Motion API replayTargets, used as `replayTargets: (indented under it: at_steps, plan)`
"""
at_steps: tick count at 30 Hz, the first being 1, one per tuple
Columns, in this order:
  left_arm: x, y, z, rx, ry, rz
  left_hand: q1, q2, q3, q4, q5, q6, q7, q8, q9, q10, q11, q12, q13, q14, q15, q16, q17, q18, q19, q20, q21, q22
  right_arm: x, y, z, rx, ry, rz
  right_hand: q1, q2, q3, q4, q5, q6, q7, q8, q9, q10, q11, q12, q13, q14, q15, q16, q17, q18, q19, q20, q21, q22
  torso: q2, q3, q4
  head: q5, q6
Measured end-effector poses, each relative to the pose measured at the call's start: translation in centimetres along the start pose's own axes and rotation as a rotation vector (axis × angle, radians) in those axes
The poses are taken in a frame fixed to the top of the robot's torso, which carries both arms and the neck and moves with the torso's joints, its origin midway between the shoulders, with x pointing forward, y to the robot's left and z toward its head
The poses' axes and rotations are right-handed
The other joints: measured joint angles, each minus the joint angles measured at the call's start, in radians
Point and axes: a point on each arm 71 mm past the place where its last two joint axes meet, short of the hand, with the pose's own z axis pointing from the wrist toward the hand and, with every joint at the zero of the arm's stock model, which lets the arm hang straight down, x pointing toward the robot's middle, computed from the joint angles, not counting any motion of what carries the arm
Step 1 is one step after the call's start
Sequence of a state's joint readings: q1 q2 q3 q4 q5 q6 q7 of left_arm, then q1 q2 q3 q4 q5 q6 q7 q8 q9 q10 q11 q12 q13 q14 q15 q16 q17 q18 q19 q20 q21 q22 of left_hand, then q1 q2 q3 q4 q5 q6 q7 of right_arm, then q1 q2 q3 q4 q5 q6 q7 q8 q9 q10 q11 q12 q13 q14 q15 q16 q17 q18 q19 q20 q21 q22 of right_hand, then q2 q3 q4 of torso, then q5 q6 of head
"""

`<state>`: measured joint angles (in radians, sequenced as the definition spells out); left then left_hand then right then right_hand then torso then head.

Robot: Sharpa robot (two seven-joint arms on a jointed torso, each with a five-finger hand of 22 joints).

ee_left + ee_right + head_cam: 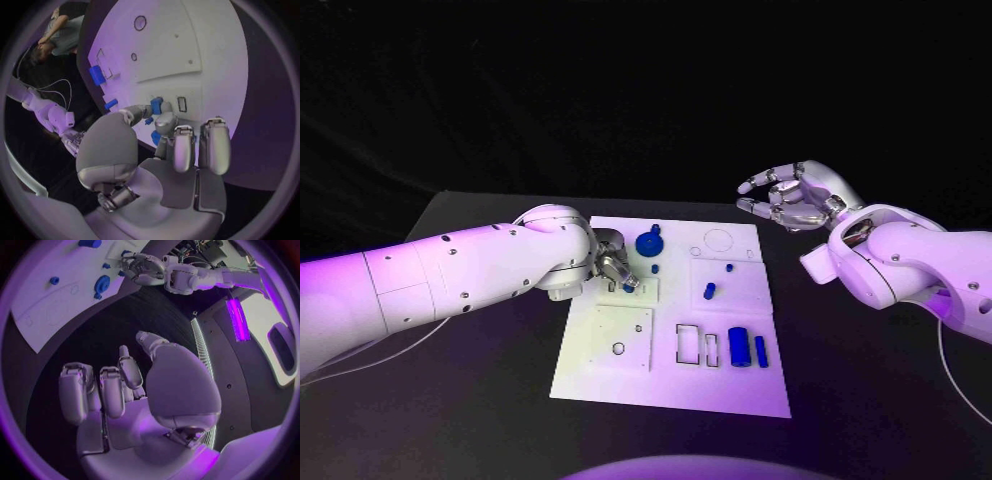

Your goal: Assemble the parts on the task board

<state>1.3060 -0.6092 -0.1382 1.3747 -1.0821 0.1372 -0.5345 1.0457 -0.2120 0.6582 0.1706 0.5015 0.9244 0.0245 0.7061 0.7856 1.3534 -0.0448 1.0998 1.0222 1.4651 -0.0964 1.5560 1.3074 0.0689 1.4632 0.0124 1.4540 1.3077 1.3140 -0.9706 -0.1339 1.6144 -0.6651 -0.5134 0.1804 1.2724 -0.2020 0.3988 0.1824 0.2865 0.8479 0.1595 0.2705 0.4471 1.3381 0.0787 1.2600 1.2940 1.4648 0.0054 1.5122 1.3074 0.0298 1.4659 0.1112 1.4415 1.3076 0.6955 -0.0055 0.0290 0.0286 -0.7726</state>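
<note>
Left hand (164, 131) pinching blue part (156, 105) over task board (733, 390).

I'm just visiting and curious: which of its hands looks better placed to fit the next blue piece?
The left hand: it is over the task board, pinching a small blue part. The right hand hovers beyond the board's far corner.

Robot lab: black table (473, 400), task board (733, 385).

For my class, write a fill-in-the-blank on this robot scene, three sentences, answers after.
1. The left hand pinches a small ____ part over the task board.
2. The right hand holds ____, its fingers curled.
3. The right hand hovers off the board's ____ corner.

Missing words: blue; nothing; far right
</note>
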Motion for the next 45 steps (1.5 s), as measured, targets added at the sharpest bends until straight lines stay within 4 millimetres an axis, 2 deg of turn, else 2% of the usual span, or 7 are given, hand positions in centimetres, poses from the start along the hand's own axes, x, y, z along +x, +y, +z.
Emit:
replayTargets:
  at_steps: [7,9,18,21,34,41,45]
  plan:
    - [0.0,0.0,0.1,-0.002,0.001,0.0,-0.008,0.001,-0.046,0.026,0.0,0.011,-0.004,-0.006,-0.002,0.002,-0.002,0.0,0.001,0.0,0.0,0.001,0.001,0.0,0.004,-0.004,0.0,0.0,0.0,0.0,0.0,0.0,0.0,0.0,-0.004,-0.004,-0.008,0.008,0.0,0.0,0.0,0.004,0.0,0.0,0.0,0.0,-0.001,0.0,0.0,0.0,0.0,0.0,0.0,0.0,-0.004,0.0,0.0,0.0,0.0001,-0.003,-0.001]
    - [0.0,0.1,0.1,-0.003,0.002,0.0,-0.013,0.001,-0.066,0.038,-0.005,0.016,-0.009,-0.009,-0.001,0.002,-0.002,0.0,0.003,0.0,0.0,0.004,0.001,-0.016,0.004,-0.004,0.0,0.0,0.0,0.0,0.0,0.0,-0.001,0.0,-0.005,-0.005,-0.009,0.009,0.0,-0.003,-0.003,0.008,0.0,0.0,0.0,0.0,-0.002,0.0,0.0,0.0,0.0,0.0,0.0,0.0,-0.004,0.0,0.0,-0.0001,0.0002,-0.003,-0.001]
    - [0.1,0.1,0.1,-0.004,0.008,0.003,-0.022,-0.009,-0.136,0.072,-0.011,0.029,-0.01,-0.016,-0.002,0.002,-0.002,0.004,0.005,0.0,0.0,0.004,0.001,-0.016,0.004,-0.003,0.004,0.0,-0.1,0.0,0.0,0.0,-0.002,-0.001,-0.021,-0.01,-0.027,0.027,-0.018,-0.007,-0.001,0.019,0.0,-0.003,-0.003,0.0,-0.004,0.0,0.0,-0.004,0.0,0.0,0.0,0.0,-0.008,0.0,-0.001,-0.0003,0.0005,-0.004,-0.003]
    - [0.1,0.1,0.1,-0.004,0.01,0.003,-0.024,-0.01,-0.156,0.087,-0.012,0.031,-0.009,-0.018,-0.002,0.002,-0.002,0.004,0.008,0.0,0.0,0.008,0.001,-0.016,0.004,-0.003,0.004,0.0,-0.1,-0.1,0.0,0.0,-0.002,-0.001,-0.036,-0.003,-0.038,0.044,-0.042,-0.012,-0.006,0.022,0.0,-0.004,-0.004,0.0,-0.005,0.0,0.0,-0.004,0.0,0.0,0.0,0.0,-0.009,0.0,-0.001,-0.0003,0.0007,-0.004,-0.003]
    - [0.0,0.6,-0.1,-0.006,0.008,-0.004,-0.023,-0.01,-0.205,0.119,-0.054,0.032,-0.011,-0.019,-0.002,0.002,-0.002,0.01,0.012,0.0,0.0,0.008,0.0,-0.016,0.004,-0.003,0.004,0.0,-0.1,-0.1,0.0,0.0,-0.004,-0.004,-0.044,-0.003,-0.057,0.063,-0.053,-0.015,-0.003,0.028,0.0,-0.004,-0.004,0.0,-0.008,0.0,0.0,-0.008,0.0,0.0,0.0,0.0,-0.015,0.0,-0.001,-0.0009,0.0002,-0.006,-0.001]
    - [-1.0,0.2,-0.8,0.013,-0.016,-0.02,-0.036,0.002,-0.238,0.122,-0.122,0.036,-0.007,-0.029,-0.002,0.001,-0.002,0.015,0.017,0.0,0.0,0.008,0.0,-0.016,0.004,-0.003,0.004,0.0,-0.2,-0.1,0.0,0.0,-0.007,-0.006,-0.062,0.002,-0.085,0.091,-0.053,-0.019,-0.006,0.039,-0.001,-0.004,-0.004,0.0,-0.009,0.0,0.0,-0.012,0.0,0.0,0.0,0.0,-0.019,0.0,-0.001,-0.0007,0.0002,-0.008,-0.004]
    - [-1.9,-0.3,-1.3,0.027,-0.033,-0.024,-0.071,0.008,-0.275,0.123,-0.219,0.036,-0.007,-0.033,-0.003,0.001,-0.002,0.015,0.018,0.0,0.0,0.008,0.0,-0.016,0.004,-0.003,0.004,0.0,-0.3,-0.2,0.0,0.0,-0.008,-0.007,-0.092,0.006,-0.108,0.108,-0.04,-0.026,-0.006,0.046,-0.002,-0.004,-0.004,0.0,-0.012,0.004,-0.004,-0.012,0.0,0.0,0.0,0.0,-0.025,0.0,-0.001,-0.0004,-0.0001,-0.006,-0.004]
